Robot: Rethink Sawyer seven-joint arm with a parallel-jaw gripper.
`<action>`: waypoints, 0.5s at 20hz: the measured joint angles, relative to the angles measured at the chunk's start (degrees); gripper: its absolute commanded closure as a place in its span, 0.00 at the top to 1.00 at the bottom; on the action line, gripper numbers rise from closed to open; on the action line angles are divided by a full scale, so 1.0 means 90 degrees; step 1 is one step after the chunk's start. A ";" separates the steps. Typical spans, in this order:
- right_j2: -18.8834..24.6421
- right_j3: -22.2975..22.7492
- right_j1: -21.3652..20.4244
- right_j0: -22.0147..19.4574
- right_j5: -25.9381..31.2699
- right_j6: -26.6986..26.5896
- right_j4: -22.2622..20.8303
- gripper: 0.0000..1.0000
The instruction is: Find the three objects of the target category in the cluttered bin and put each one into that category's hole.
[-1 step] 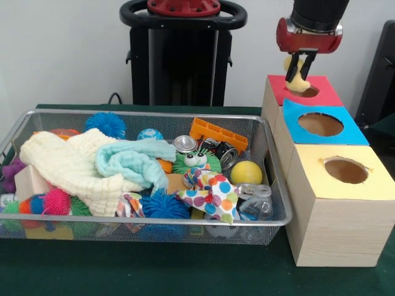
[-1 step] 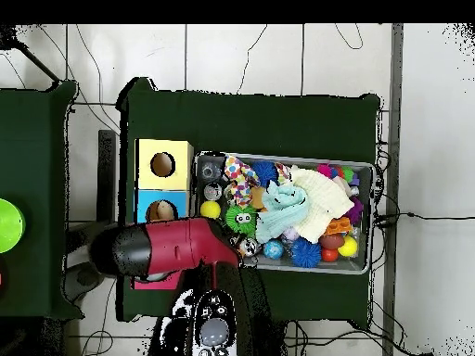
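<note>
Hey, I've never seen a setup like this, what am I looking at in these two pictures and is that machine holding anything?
It is a robot arm that sorts toys. One picture is taken from across the table; the other looks straight down from above. A wire bin holds a jumble: cloths, spiky balls, a yellow ball, an orange toy truck. Beside it stand three wooden boxes with holes, topped red, blue and yellow. The gripper hangs over the red box's hole, shut on a pale yellow object.
</note>
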 measured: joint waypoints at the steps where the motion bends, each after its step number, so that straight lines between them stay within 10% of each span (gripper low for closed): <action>1: -0.0010 0.0064 0.0015 0.0010 -0.0049 0.0012 0.0018 0.00; 10: -0.0081 0.0537 0.0064 0.0101 -0.0126 0.0020 0.0305 0.00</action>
